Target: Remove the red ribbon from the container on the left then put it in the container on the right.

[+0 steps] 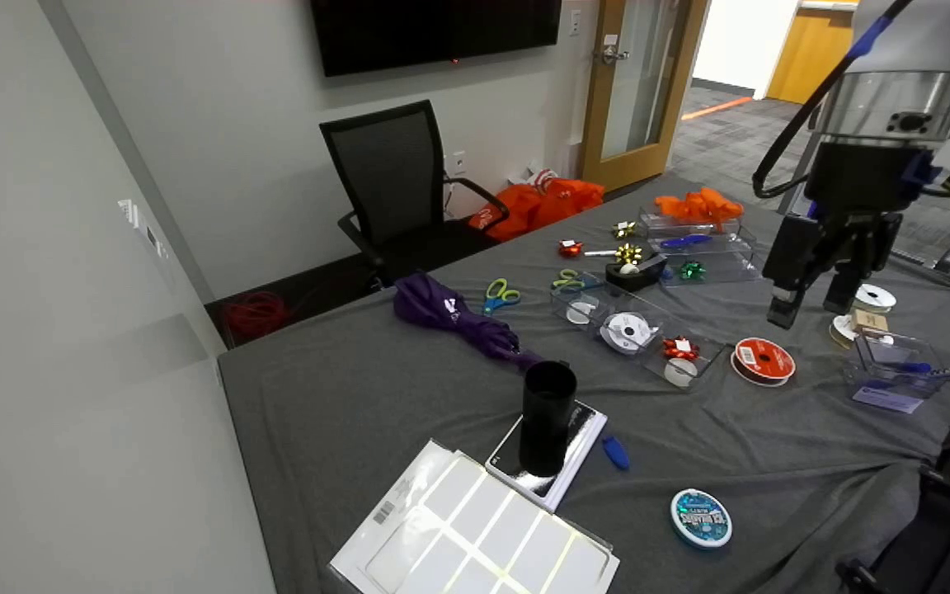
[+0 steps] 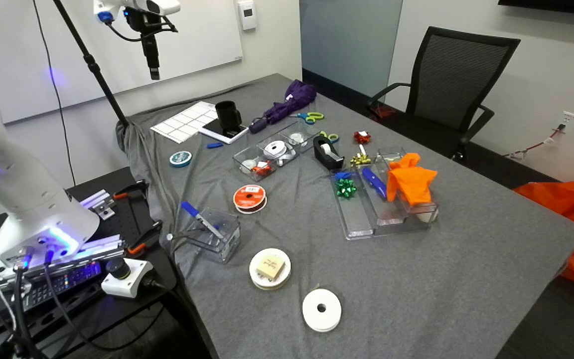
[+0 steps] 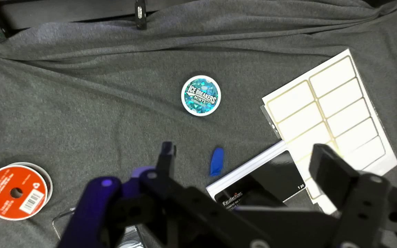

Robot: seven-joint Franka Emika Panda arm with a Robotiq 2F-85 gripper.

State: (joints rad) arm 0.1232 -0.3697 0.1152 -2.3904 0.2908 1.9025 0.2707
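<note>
The red bow (image 1: 681,349) sits in the end compartment of a clear divided tray (image 1: 650,360), beside a small white roll (image 1: 680,374); fingers reaching in could hit the low walls or pinch the roll too. Near that end, on the cloth, lies a spool of ribbon with a red label (image 2: 250,197), and farther off a second red bow (image 2: 361,137); I'd worry about either being taken by mistake. The right-hand container is, I guess, the tray (image 2: 358,214) with the orange cloth (image 2: 411,180), where a careless release could leave the bow perched on that cloth. A tape dispenser (image 2: 328,153) between the trays could get clipped on the way. The gripper (image 3: 245,153) hangs above the table, jaws spread, holding nothing; dropping too soon, it might topple the black mug (image 1: 547,419).
</note>
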